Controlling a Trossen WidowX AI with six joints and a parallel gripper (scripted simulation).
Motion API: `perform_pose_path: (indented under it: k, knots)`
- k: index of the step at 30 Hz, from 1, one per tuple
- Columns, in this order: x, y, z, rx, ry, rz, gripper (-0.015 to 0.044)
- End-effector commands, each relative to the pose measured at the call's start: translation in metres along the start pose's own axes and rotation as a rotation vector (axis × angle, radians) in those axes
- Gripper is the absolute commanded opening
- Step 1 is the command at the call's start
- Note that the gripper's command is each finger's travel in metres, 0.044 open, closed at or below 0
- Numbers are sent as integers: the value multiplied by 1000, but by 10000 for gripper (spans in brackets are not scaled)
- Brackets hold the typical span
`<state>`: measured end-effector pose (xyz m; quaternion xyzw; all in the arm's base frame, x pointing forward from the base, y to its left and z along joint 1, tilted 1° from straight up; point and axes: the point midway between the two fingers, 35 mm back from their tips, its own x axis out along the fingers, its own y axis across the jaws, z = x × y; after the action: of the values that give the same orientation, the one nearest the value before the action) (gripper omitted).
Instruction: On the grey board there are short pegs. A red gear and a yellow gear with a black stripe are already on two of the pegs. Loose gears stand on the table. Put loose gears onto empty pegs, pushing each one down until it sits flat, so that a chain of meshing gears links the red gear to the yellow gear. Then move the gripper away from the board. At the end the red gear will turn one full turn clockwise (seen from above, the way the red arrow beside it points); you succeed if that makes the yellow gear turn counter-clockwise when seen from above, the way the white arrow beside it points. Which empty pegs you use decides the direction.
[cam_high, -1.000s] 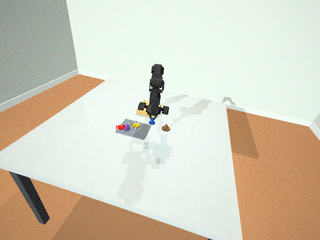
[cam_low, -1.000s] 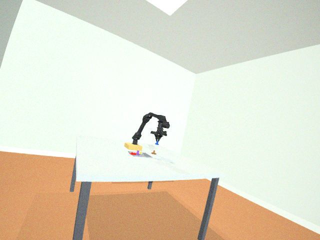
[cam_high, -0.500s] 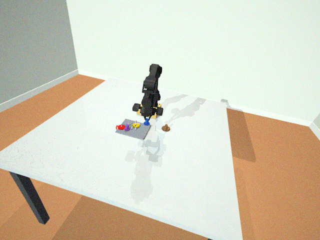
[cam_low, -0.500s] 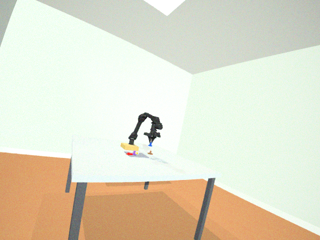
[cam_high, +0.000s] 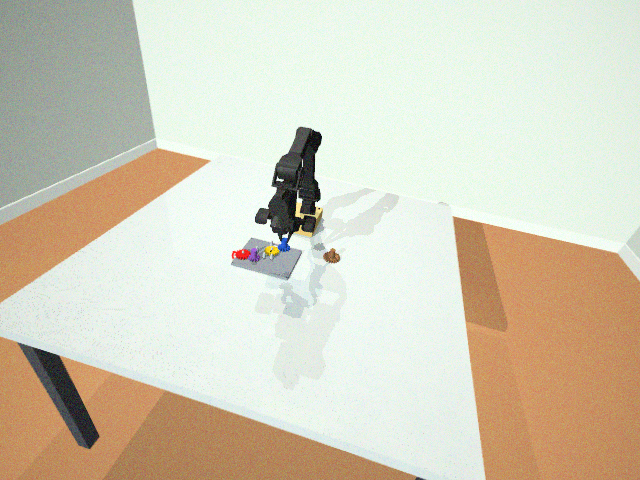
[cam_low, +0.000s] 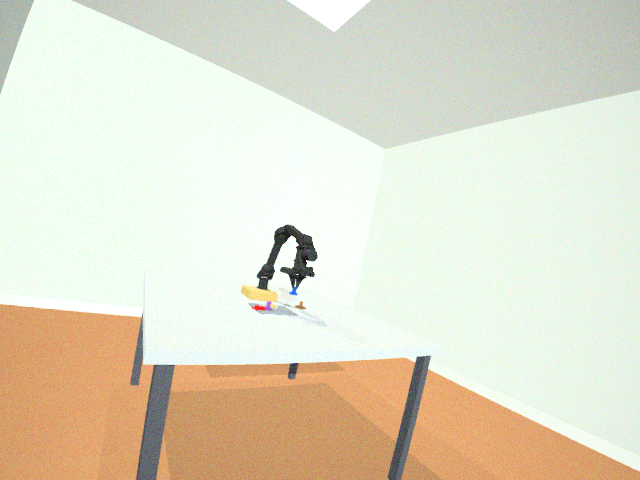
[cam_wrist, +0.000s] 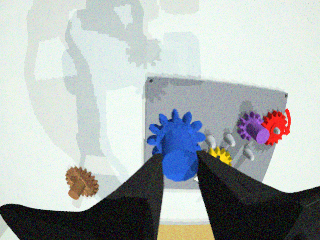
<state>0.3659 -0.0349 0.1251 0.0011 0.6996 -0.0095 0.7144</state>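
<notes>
My gripper (cam_high: 285, 239) (cam_low: 294, 288) (cam_wrist: 179, 159) is shut on the knob of the blue gear (cam_high: 284, 246) (cam_low: 293, 291) (cam_wrist: 175, 135) and holds it in the air over the edge of the grey board (cam_high: 273, 269) (cam_wrist: 200, 97). The red gear (cam_high: 242, 254) (cam_low: 258, 307) (cam_wrist: 272, 135) sits on the board at one side. The purple gear (cam_high: 253, 255) (cam_low: 268, 305) (cam_wrist: 250, 125) stands right beside it. The yellow gear (cam_high: 271, 250) (cam_wrist: 220, 156) is partly hidden by a finger in the wrist view. Several empty pegs (cam_wrist: 229, 139) show between the purple and yellow gears.
A brown gear (cam_high: 331, 256) (cam_low: 300, 305) (cam_wrist: 82, 181) stands on the white table (cam_high: 180, 310) (cam_low: 206, 330) off the board. The yellow arm base (cam_high: 316, 217) (cam_low: 258, 293) (cam_wrist: 185, 232) is close behind the board. Arm shadows fall across the table.
</notes>
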Motion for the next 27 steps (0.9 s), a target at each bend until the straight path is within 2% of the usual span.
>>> perform_pose_path:
  k: [1, 27]
  knots:
    - [3, -8, -5, -4, -3, -3, 0]
    - [33, -60, -34, -4, 0, -8, 0]
